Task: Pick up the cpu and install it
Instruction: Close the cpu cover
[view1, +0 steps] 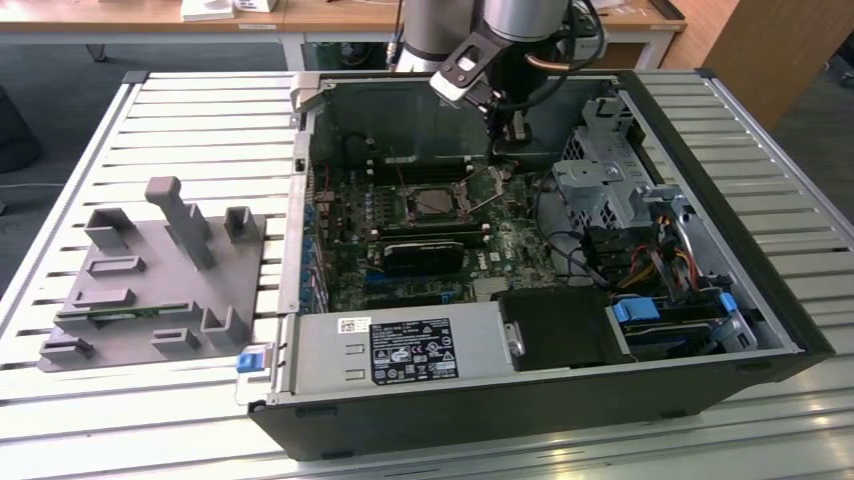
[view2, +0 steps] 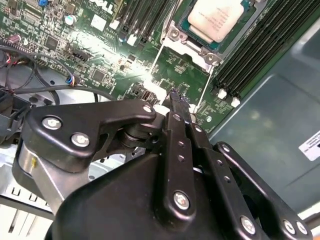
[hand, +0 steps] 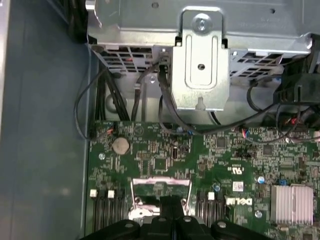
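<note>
A slatted metal table (view1: 160, 100) carries everything, and most of its half toward the exterior view's right is taken up by an open black computer case (view1: 534, 430) lying on its side, reaching from near the table's far edge almost to its near edge. On the half toward the exterior view's left, closer to the near edge, sits a grey moulded fixture (view1: 134, 300) with upright posts and shallow pockets, just beside the case. Inside the case, a silver power supply (view1: 400, 350) lies along the wall nearest the table's near edge, and the green motherboard (view1: 387, 250) covers the floor behind it. A metal drive cage (view1: 601, 180) stands at the side of the case toward the exterior view's right, and it shows as a grey bracket with cables below it in the first wrist view (hand: 200, 65). The robot arm (view1: 521, 20) comes down from over the table's far edge into the case. The gripper (view1: 514, 150) hangs low over the board, just beside the socket (view2: 192, 46) on the drive-cage side. In both wrist views the gripper's (view2: 177, 97) (hand: 170, 202) black fingers (view2: 175, 145) are drawn tightly together with no gap showing. Nothing is pinched at their tips. The cpu (view2: 217, 19) lies flat in the socket's metal frame, its pale metal top facing up, between rows of black memory slots (view2: 250, 50) and apart from the fingertips.
</note>
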